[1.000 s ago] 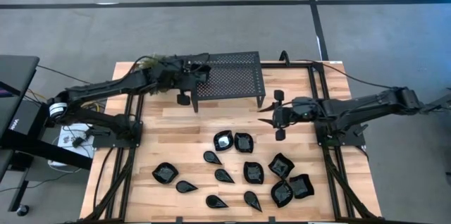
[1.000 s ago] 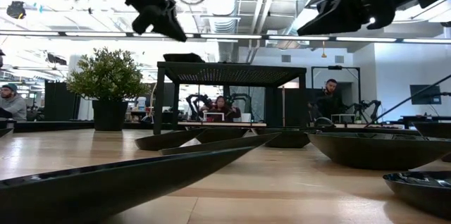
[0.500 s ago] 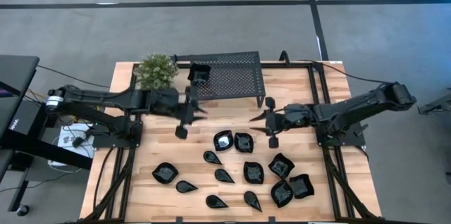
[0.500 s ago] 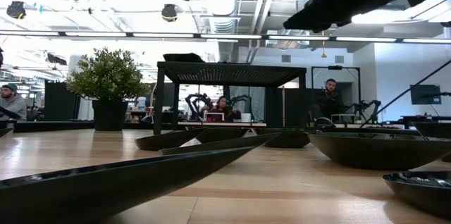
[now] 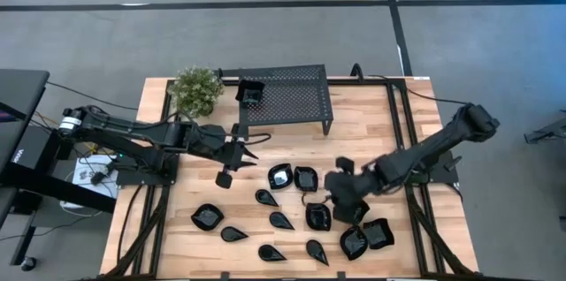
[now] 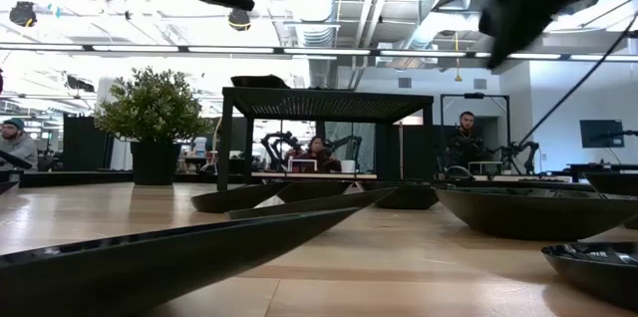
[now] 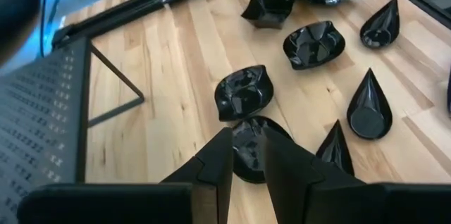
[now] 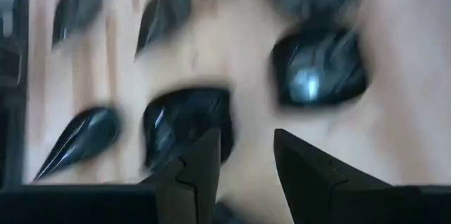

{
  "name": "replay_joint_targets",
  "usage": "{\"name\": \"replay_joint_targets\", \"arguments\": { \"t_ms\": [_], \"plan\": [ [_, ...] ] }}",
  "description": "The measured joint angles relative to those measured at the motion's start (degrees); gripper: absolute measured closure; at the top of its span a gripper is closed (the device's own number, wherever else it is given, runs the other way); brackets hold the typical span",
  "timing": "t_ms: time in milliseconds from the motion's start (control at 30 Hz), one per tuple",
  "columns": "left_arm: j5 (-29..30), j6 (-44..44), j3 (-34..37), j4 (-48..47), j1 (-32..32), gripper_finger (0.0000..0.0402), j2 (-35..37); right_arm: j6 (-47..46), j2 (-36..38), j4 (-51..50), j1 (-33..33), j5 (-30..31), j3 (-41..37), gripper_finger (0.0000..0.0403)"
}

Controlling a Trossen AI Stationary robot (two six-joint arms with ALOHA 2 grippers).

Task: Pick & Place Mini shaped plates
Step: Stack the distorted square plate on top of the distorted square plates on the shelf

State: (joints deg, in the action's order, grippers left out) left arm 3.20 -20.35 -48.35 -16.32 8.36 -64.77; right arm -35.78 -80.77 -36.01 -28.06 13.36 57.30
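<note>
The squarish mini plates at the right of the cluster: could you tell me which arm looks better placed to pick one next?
Right, probably. The right gripper hovers open near those squarish plates, while the left gripper, also open, hangs short of the cluster.

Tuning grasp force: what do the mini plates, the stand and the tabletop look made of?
Mini plates: glossy black, sharp light reflections, so glazed ceramic or hard plastic; can't tell which. Stand: matte black perforated sheet on thin straight legs, likely metal. Tabletop: light wood strips with visible grain and seams, butcher-block style, low-sheen finish.
</note>
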Motion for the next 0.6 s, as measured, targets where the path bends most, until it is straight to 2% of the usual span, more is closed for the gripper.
{"name": "replay_joint_targets", "arguments": {
  "t_ms": [100,200,333,600],
  "plan": [
    [-0.03,0.1,0.63,-0.08,0.02,0.0325,0.0,-9.84,-3.79,-5.99,-3.5,-3.57,1.97,0.0274],
    [-0.02,0.1,0.62,0.18,0.0,0.0325,0.0,-18.83,-7.68,-7.65,-6.56,-7.68,2.11,0.0274],
    [-0.02,0.1,0.62,0.82,0.0,0.0325,0.0,-21.5,-11.18,-8.69,-9.52,-10.55,2.1,0.0274],
    [-0.02,0.91,0.62,1.4,0.0,0.0325,0.0,-27.79,-12.37,-10.54,-10.87,-11.61,1.9,0.0274]
  ]
}}
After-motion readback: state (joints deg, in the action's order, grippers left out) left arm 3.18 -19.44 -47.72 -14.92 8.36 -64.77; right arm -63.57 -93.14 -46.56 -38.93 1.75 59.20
